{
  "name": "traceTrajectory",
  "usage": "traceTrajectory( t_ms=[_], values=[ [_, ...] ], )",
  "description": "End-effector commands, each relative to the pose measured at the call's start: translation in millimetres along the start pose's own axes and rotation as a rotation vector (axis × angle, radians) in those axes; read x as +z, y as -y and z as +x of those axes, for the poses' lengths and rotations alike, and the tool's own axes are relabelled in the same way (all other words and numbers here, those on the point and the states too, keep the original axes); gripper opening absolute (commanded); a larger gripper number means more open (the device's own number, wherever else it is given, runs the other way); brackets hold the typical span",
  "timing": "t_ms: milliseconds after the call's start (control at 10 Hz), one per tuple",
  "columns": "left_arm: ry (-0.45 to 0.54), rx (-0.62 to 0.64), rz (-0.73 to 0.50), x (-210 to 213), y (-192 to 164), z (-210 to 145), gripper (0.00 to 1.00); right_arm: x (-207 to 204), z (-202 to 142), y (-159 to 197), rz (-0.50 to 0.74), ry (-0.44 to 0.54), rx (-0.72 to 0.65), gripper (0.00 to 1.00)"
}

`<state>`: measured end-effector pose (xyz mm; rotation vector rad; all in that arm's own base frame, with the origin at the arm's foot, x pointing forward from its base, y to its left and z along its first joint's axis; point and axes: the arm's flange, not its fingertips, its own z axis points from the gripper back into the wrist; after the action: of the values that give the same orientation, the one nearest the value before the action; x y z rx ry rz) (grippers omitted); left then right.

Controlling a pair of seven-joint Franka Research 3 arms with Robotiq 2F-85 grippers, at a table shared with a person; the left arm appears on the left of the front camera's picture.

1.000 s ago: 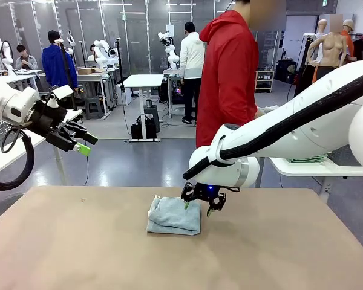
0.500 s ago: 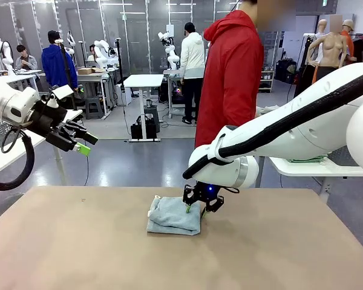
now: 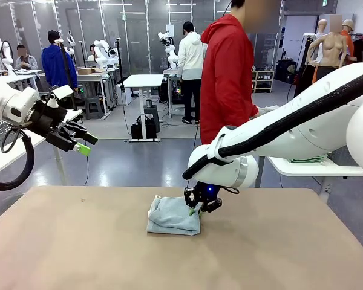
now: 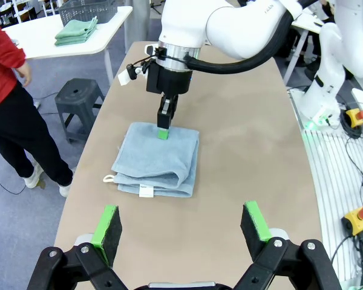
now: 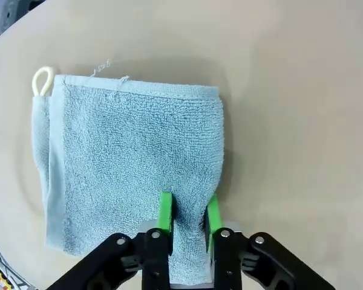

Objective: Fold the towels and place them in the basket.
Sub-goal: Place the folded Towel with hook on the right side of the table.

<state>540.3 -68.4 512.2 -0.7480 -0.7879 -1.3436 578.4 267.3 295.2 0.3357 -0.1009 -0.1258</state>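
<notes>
A folded blue-grey towel (image 3: 172, 216) lies in the middle of the surface (image 3: 78, 241). The right gripper (image 3: 198, 208), pointing down, is pinched on a ridge of cloth at its right side. The left gripper (image 3: 85, 144) hangs wide open, raised well away to the left.

Figure: two white robot arms, one raised, one lowered.
White left arm (image 3: 9, 103) held high at the left side, its black two-finger left hand (image 3: 86, 144) spread wide, green pads (image 4: 107, 223) well apart. White right arm (image 3: 302, 121) reaches to the middle, wrist pointing down, right hand (image 3: 196, 209) pinched narrow on a fold of the pale blue-grey terry towel (image 5: 127, 151).
</notes>
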Motion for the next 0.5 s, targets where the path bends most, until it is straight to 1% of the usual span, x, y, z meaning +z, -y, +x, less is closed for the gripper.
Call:
traceTrajectory(
  t_ms=[0, 100, 300, 400],
  values=[
    [-0.002, -0.001, 0.008, -0.4, -0.5, 0.5, 1.00, -1.4, 3.8, 1.6, 0.019, -0.031, 0.024, 0.07],
    [-0.002, -0.001, 0.008, -0.4, -0.5, 0.5, 1.00, -1.7, 4.2, 1.3, 0.018, -0.032, 0.025, 0.00],
    [-0.002, -0.001, 0.008, -0.4, -0.5, 0.5, 1.00, -0.5, 6.2, -0.6, -0.008, -0.011, 0.019, 0.00],
    [-0.002, -0.001, 0.008, -0.4, -0.5, 0.5, 1.00, -0.3, -0.7, -0.5, -0.003, -0.013, 0.004, 0.00]
  ],
)
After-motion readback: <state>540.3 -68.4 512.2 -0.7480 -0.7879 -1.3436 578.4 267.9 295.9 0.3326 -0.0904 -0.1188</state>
